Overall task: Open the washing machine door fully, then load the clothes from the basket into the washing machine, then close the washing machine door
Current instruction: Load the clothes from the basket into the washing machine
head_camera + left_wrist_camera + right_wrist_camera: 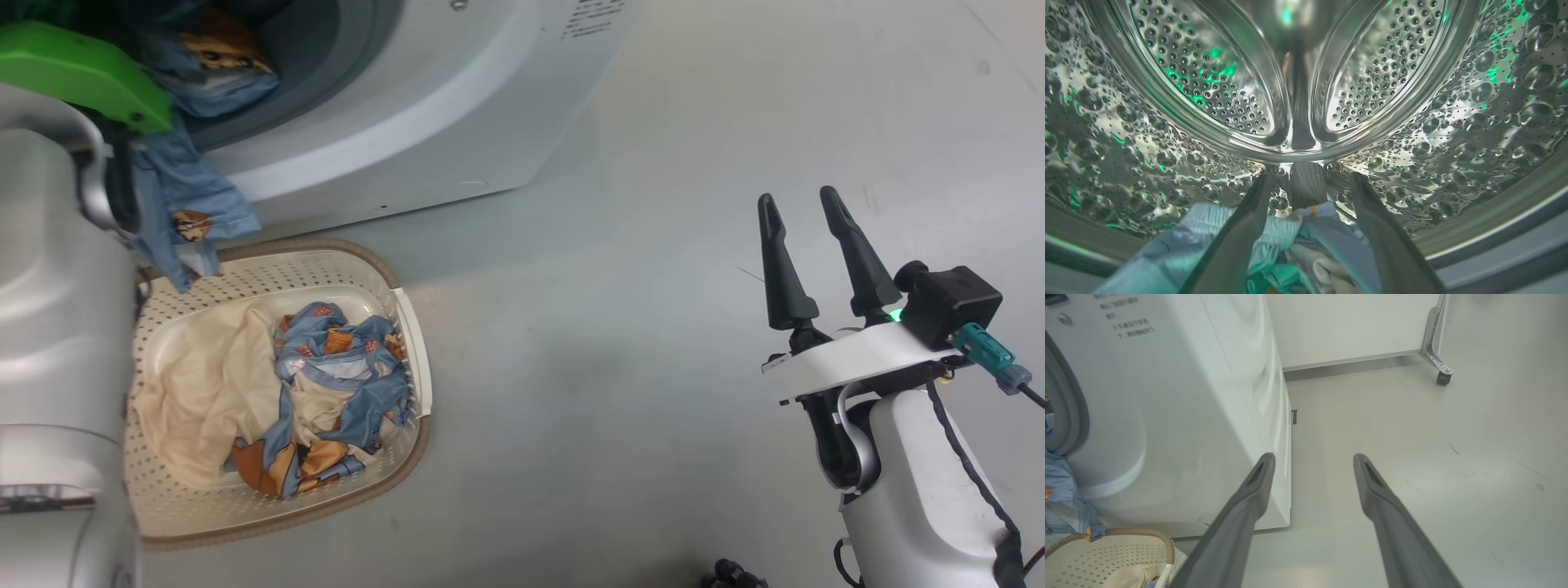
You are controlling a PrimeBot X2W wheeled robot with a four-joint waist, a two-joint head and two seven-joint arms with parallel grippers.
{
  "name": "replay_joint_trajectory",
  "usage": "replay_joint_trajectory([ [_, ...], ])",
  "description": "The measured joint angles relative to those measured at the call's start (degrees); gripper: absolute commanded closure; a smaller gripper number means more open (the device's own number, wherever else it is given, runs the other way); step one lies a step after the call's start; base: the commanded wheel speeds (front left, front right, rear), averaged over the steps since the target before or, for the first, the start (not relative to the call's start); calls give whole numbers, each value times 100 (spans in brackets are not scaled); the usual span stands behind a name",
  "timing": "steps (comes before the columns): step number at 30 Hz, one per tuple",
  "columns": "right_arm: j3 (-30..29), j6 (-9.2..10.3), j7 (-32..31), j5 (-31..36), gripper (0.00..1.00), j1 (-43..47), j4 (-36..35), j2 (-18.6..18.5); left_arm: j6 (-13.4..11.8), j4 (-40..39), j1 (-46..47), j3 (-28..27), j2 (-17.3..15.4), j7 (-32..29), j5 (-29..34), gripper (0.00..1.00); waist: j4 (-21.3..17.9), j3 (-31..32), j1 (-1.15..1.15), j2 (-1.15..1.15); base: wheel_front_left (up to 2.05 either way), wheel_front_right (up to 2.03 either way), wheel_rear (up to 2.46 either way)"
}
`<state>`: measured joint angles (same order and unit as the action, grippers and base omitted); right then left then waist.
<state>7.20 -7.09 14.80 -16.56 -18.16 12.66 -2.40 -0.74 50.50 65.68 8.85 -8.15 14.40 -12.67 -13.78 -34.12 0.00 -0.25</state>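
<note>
Currently loading: left gripper (1312, 176) splayed inside drum (1208, 81), blue garment (1204, 228) loose below — released. Idle: right gripper (797, 196), splayed, empty. Next, probably: withdraw, fetch clothes (343, 367) from basket (359, 261).

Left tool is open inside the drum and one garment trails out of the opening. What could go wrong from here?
1. The blue garment hangs from the washing machine opening down to the basket. It may slide back out, or get pinched when the door is closed.
2. Cloth lies around the open left tool in the drum. Pulling the tool out could snag the cloth and drag it along.
</note>
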Motion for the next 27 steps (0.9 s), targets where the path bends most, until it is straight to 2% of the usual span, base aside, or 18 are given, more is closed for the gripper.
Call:
replay_joint_trajectory([
  [4,-88,0,0,46,0,14,3,-2,1,-18,-171,79,235,1,-77,0,164,85,0,0,0,0,0],
  [11,-224,0,0,189,0,15,-57,-8,10,-319,-371,120,431,3,-104,0,447,145,0,0,0,0,0],
  [27,-411,0,0,300,0,39,-74,-65,12,-1287,-1686,194,520,32,-109,0,804,204,0,0,0,0,0],
])
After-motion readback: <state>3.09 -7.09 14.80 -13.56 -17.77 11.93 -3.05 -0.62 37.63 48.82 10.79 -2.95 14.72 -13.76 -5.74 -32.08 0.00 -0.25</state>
